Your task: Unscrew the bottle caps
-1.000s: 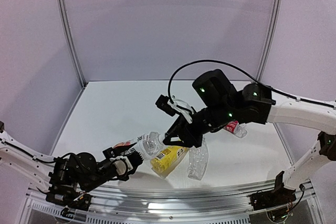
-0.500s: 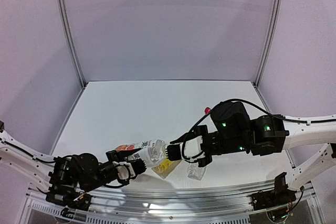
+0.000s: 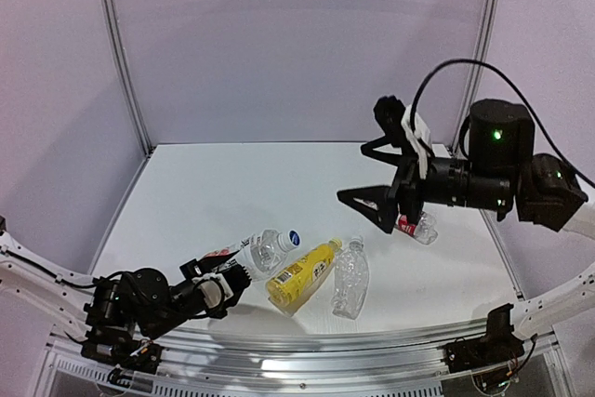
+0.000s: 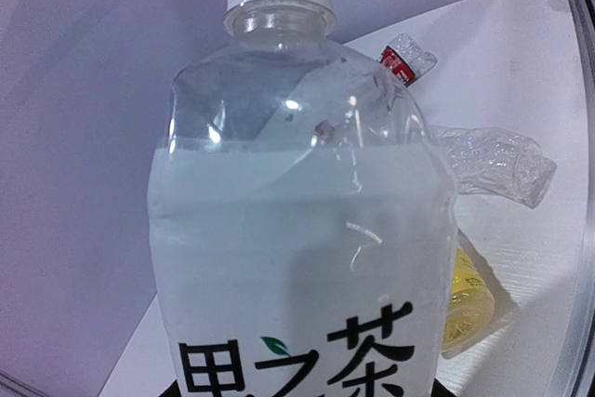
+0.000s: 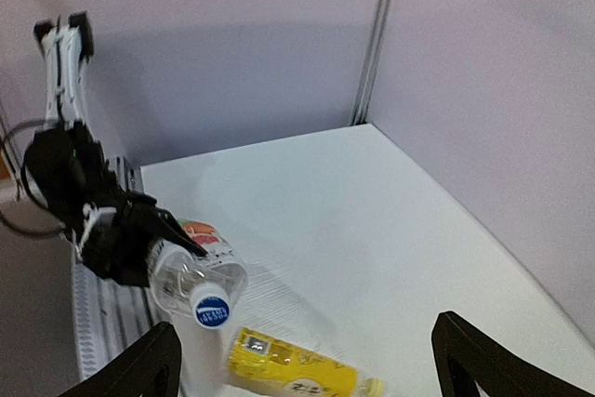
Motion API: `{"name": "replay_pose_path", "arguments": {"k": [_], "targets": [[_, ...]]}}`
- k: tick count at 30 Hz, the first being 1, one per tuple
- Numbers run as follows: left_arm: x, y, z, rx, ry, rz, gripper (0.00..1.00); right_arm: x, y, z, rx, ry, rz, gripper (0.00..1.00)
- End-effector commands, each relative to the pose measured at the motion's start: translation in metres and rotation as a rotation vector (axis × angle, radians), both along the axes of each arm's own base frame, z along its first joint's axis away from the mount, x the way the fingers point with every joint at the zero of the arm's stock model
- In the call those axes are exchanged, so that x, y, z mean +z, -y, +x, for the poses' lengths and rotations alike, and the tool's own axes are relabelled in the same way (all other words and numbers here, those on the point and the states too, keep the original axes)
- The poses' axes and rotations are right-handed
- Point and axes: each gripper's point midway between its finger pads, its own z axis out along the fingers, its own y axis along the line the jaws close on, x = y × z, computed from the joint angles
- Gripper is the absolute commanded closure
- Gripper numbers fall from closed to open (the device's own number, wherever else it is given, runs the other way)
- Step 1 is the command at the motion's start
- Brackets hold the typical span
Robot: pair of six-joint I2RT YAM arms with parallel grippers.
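- Table (image 3: 214, 192): white top. All four bottles are on the near half of it.
- Right arm: I see it raised well above the right side of the table. The right gripper (image 3: 358, 172) points toward the middle. Its jaws stand wide apart and nothing is between them. The right wrist view confirms this, with one finger (image 5: 139, 369) at each lower corner and nothing held between.
- Left arm: it lies low at the near left corner. The left gripper (image 3: 221, 284) is clamped around the base end of the fruit bottle (image 3: 258, 250).
- Fruit bottle: it is held tilted, with its neck pointing away from the left arm toward the middle of the table. In the left wrist view it fills the frame, and its lower half is wrapped in a pale label.
- Yellow bottle (image 3: 297, 278): it lies on its side just right of the fruit bottle, with its neck pointing away from the left arm.
- Plain bottle (image 3: 350, 284): it lies on its side just beside the yellow bottle, on that bottle's right. It is clear and looks crumpled.
- Red-label bottle (image 3: 418, 227): it lies further back on the right, well apart from the other three. The right gripper partly hides it from the top camera.
- Cap (image 3: 293, 238): blue and white, seated on the fruit bottle's neck.
- Other caps: I cannot tell from these views whether they are on or off.
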Motion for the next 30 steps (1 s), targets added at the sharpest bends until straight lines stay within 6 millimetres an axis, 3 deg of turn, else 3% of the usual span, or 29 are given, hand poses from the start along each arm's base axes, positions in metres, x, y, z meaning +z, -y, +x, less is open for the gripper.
{"name": "replay_pose_path", "arguments": {"k": [1, 5, 9, 13, 19, 25, 30], "targets": [[0.008, -0.001, 0.005, 0.043, 0.021, -0.016, 1.0, -0.064, -0.012, 0.005, -0.155, -0.543, -0.097, 0.05], [0.005, 0.002, 0.005, 0.056, 0.043, 0.021, 1.0, -0.103, -0.029, 0.001, -0.176, -0.81, -0.147, 0.04], [0.002, 0.003, 0.004, 0.067, 0.062, 0.047, 1.0, -0.122, -0.043, -0.004, -0.116, -1.02, -0.132, 0.01], [0.001, 0.004, 0.003, 0.061, 0.06, 0.045, 1.0, -0.126, -0.044, 0.0, -0.117, -1.032, -0.133, 0.11], [0.001, 0.005, 0.003, 0.058, 0.061, 0.05, 1.0, -0.127, -0.063, -0.013, 0.023, -1.102, -0.106, 0.27], [0.002, 0.004, 0.002, 0.056, 0.057, 0.041, 1.0, -0.139, -0.078, -0.011, 0.038, -1.146, -0.128, 0.31], [0.004, 0.002, 0.002, 0.054, 0.056, 0.031, 1.0, -0.134, -0.082, -0.007, 0.041, -1.132, -0.118, 0.39]]}}
